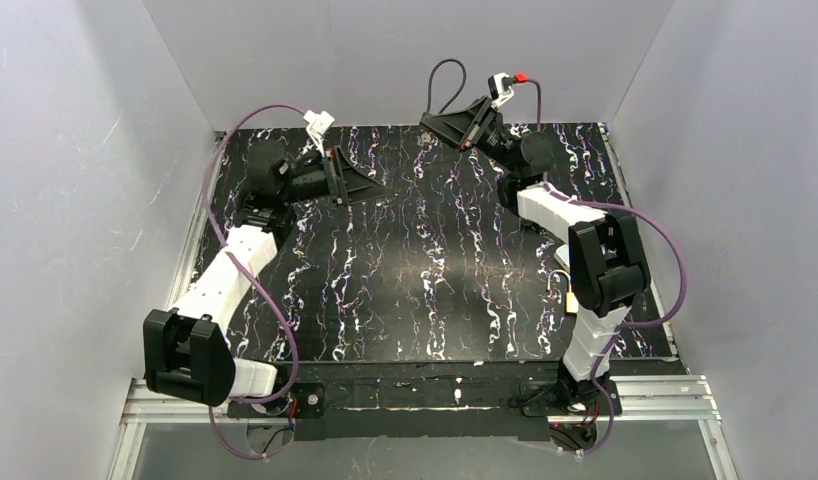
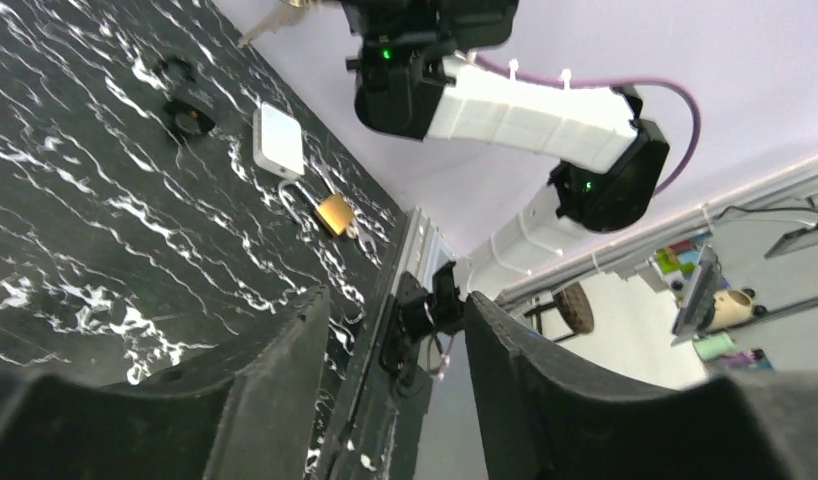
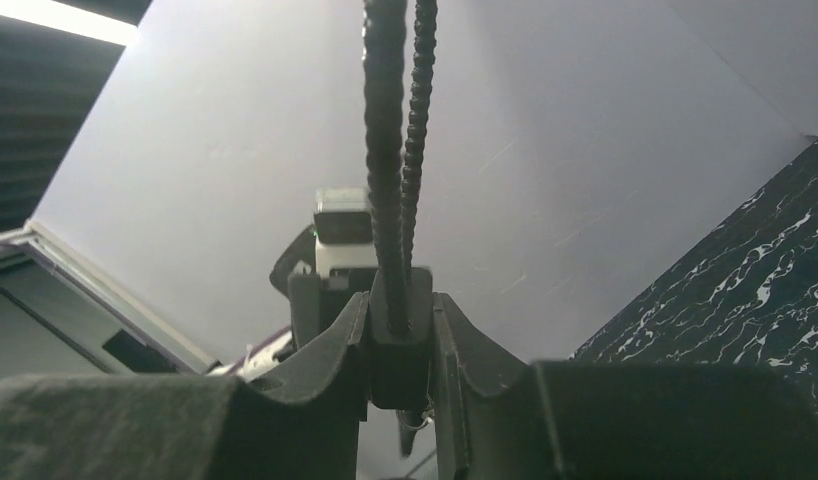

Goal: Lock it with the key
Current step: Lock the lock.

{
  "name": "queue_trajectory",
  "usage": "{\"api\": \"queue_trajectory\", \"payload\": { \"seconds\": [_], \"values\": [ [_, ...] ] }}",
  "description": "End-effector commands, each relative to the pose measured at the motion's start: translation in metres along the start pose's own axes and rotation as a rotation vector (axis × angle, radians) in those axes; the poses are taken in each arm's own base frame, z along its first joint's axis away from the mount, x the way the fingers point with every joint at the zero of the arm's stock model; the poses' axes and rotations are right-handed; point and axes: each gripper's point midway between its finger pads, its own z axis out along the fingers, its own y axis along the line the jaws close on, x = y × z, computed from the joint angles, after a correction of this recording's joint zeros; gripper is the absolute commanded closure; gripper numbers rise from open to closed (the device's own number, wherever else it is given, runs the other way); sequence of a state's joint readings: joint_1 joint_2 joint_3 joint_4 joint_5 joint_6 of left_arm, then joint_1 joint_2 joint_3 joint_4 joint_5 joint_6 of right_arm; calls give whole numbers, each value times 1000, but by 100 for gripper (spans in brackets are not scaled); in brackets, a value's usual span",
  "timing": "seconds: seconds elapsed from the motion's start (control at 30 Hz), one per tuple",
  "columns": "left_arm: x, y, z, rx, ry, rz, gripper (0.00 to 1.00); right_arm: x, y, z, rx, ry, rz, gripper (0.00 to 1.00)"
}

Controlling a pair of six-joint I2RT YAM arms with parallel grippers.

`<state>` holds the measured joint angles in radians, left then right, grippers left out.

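Left arm reaches along the far-left part of the black, white-veined tabletop (image 1: 415, 290). The left gripper (image 1: 377, 186) is raised and points toward the centre, its jaws parted with a clear gap and nothing between them. Toward the far centre, the right gripper (image 1: 435, 125) is raised off the surface. Its jaws are closed on a small black block (image 3: 400, 345), and a ribbed black cord (image 3: 385, 150) rises from that block in a loop. In the left wrist view a silvery key-shaped piece (image 2: 270, 22) pokes out just beside this gripper; how it is attached, cannot tell. Near-right on the table lies the small brass-gold padlock with a silver shackle (image 2: 333, 213). It lies flat, well apart from both grippers, and from above it is half hidden by the right arm's elbow. Just beside the padlock is a flat white rectangular block (image 2: 278, 140), and beyond that a small all-black padlock (image 2: 185, 112).
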<state>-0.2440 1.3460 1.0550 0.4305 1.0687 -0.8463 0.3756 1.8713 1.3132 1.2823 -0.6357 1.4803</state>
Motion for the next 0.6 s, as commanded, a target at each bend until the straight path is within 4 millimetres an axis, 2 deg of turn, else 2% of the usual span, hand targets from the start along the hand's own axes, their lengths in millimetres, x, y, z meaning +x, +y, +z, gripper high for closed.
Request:
{"api": "queue_trajectory", "payload": {
  "seconds": [0.0,0.1,0.17,0.23,0.3,0.33,0.4,0.43,0.5,0.53,0.57],
  "values": [
    [-40,-37,-21,16,-70,172,42,20,63,3,-152,97,-219,99],
    [-61,-47,-22,15,-102,214,27,43,65,2,-151,174,-282,99],
    [-71,-51,-21,12,-119,228,21,61,65,2,-151,220,-314,99],
    [-79,-50,-18,8,-130,225,21,77,68,2,-158,263,-352,99],
    [-83,-47,-14,9,-128,208,22,113,77,3,-190,352,-388,99],
    [-81,-50,-11,20,-118,211,25,123,78,3,-203,378,-378,99],
    [-68,-61,-3,64,-75,252,37,133,73,4,-197,398,-357,99],
    [-63,-64,1,78,-62,263,39,136,71,5,-198,404,-355,99],
    [-64,-61,6,77,-58,242,56,144,74,5,-215,424,-348,99],
    [-67,-59,8,75,-60,234,81,147,77,4,-222,435,-344,99],
    [-69,-57,13,87,-39,207,100,153,76,2,-226,460,-332,90]
  ]
}}
